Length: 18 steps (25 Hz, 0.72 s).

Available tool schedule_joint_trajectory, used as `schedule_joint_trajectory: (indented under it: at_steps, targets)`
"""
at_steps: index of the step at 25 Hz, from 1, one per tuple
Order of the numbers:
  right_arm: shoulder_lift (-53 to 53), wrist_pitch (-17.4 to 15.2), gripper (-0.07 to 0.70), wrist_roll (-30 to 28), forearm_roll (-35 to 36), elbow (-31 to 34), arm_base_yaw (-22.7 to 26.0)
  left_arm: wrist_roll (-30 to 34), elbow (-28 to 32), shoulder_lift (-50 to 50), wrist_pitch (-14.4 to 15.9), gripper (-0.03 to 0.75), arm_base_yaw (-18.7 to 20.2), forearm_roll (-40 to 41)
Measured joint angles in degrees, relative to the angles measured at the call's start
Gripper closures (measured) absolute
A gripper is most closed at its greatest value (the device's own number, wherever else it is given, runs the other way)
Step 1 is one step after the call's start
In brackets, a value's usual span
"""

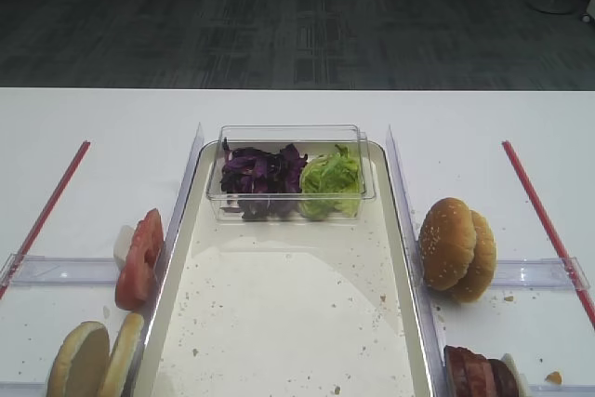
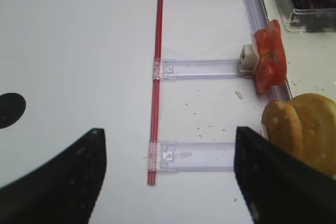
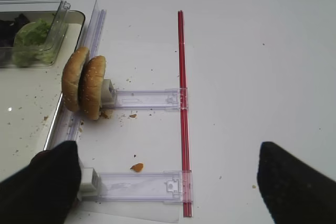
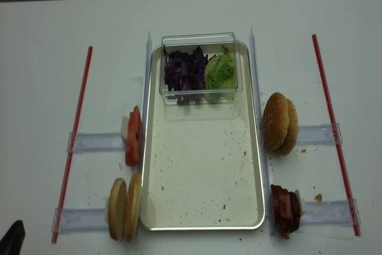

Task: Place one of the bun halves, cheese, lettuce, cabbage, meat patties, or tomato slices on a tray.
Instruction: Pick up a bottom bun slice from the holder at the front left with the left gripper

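Note:
The long tray (image 4: pixel 203 171) lies mid-table, its floor bare but for crumbs. At its far end a clear box holds purple cabbage (image 4: pixel 185 68) and green lettuce (image 4: pixel 221 71). Tomato slices (image 4: pixel 132 137) and bun halves (image 4: pixel 124 206) stand on edge left of the tray. Meat patties (image 4: pixel 285 208) stand to its right. The cheese is out of view. My left gripper (image 2: pixel 168 182) hangs open over the table, its right finger beside the bun halves (image 2: pixel 302 124). Right of the tray, my right gripper (image 3: pixel 168 182) is open and empty.
Sesame-seeded buns (image 4: pixel 280 122) stand on edge right of the tray. Clear plastic rails (image 2: pixel 202 67) and red strips (image 4: pixel 74 141) lie on both sides of the white table. An orange crumb (image 3: pixel 136 167) lies near the right rail.

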<state>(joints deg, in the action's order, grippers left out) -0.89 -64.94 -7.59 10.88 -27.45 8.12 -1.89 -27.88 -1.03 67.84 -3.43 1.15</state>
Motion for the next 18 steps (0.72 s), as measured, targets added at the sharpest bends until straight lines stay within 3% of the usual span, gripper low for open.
schedule_joint_trajectory:
  at_steps: [18]
  targets:
    - [0.0, 0.0, -0.06, 0.0, 0.0, 0.0, 0.0, 0.0, 0.0, 0.0, 0.0, 0.242, 0.0, 0.0]
